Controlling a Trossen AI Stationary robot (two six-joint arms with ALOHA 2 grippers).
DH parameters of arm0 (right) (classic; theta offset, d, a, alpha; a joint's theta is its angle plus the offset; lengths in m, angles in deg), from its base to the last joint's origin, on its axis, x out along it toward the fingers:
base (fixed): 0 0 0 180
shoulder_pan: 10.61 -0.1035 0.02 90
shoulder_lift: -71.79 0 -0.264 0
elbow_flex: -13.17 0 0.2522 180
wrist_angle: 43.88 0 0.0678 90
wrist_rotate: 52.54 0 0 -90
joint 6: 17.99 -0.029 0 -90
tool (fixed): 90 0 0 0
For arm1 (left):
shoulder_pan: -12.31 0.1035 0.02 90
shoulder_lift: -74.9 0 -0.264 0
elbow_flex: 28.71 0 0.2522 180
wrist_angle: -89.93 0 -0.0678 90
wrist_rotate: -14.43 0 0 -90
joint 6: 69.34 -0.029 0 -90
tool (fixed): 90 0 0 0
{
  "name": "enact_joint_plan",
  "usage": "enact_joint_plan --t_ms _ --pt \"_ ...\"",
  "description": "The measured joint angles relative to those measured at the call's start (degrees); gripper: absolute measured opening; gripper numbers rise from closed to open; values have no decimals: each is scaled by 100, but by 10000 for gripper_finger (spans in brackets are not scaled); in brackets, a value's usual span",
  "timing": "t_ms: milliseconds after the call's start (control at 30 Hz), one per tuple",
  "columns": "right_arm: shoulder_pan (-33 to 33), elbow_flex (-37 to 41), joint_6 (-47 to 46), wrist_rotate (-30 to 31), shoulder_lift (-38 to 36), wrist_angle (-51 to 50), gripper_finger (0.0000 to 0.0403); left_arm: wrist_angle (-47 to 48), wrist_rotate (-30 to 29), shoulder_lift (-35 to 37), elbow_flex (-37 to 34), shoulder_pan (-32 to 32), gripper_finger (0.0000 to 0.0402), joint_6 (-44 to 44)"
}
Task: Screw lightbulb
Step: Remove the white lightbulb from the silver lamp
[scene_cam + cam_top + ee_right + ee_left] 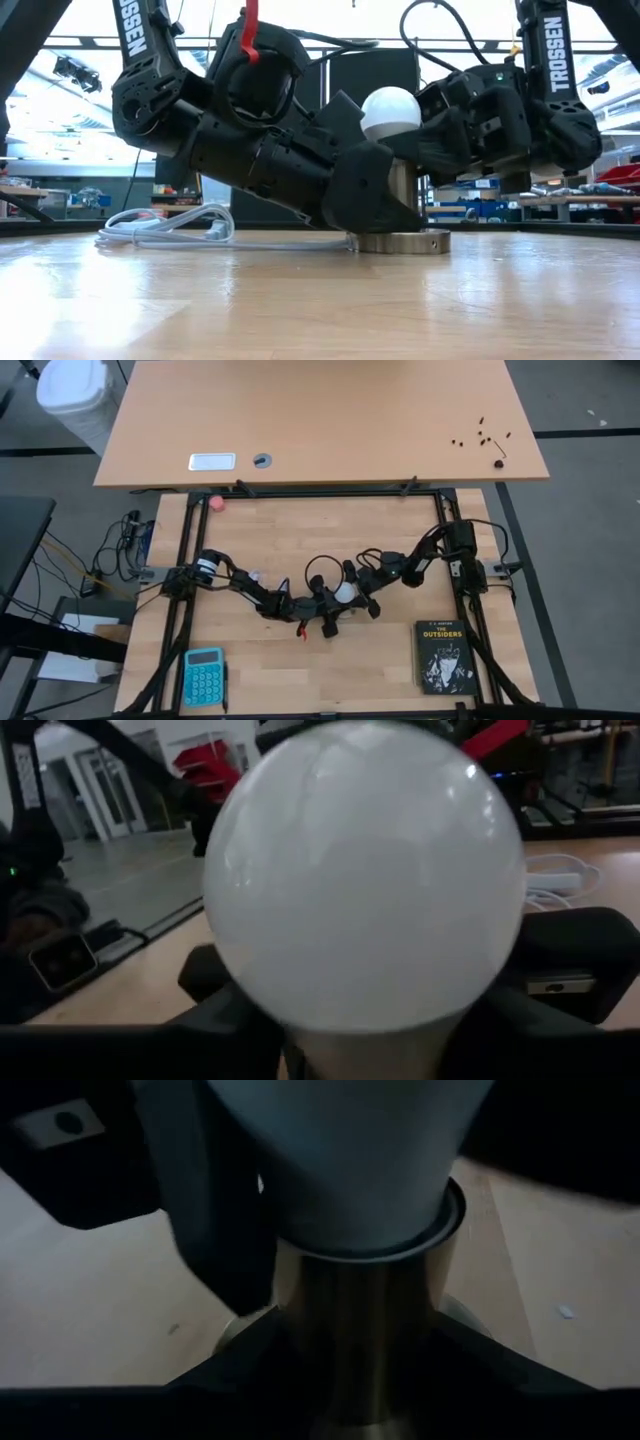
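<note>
The white lightbulb point(390, 110) stands upright, its narrow end down in a metallic socket point(400, 240). The socket's round base disc rests flat on the wooden table. My left gripper point(330, 605) comes in from the left, low and slanting down, and is shut on the socket's stem. My right gripper point(357, 588) comes in level from the right. It is open, one finger point(235, 1020) on either side of the lightbulb point(365, 870), whose globe fills the right wrist view. The lightbulb's screw base is hidden inside the socket. My left gripper pinches the socket's upright metal stem point(360, 1340) between its two fingers, just below the collar where the lightbulb's taper point(350, 1160) enters. The fingers come slanting down from the table's left and lie across the stem. The socket's base disc stays on the table.
The socket's white cord point(170, 230) lies coiled on the table behind my left arm. A black book point(443, 655) lies near right, a teal calculator point(204, 675) near left, and a small pink ball point(217, 502) far left. A second tabletop point(320, 420) adjoins the far edge.
</note>
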Motion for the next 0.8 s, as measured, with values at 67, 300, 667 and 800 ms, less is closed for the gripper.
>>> enact_joint_plan --t_ms 67,300,667,800 --pt "-4 0 -157 46 0 76 231 5 -18 0 0 1 196 -5" --pt "-15 5 -357 203 -184 39 304 4 27 0 0 2 196 -22" --pt "-120 607 246 1294 -1342 -1148 322 7 38 0 2 9 196 -3" --pt "-378 785 440 1997 -1910 -1987 323 9 36 2 2 5 196 -19"
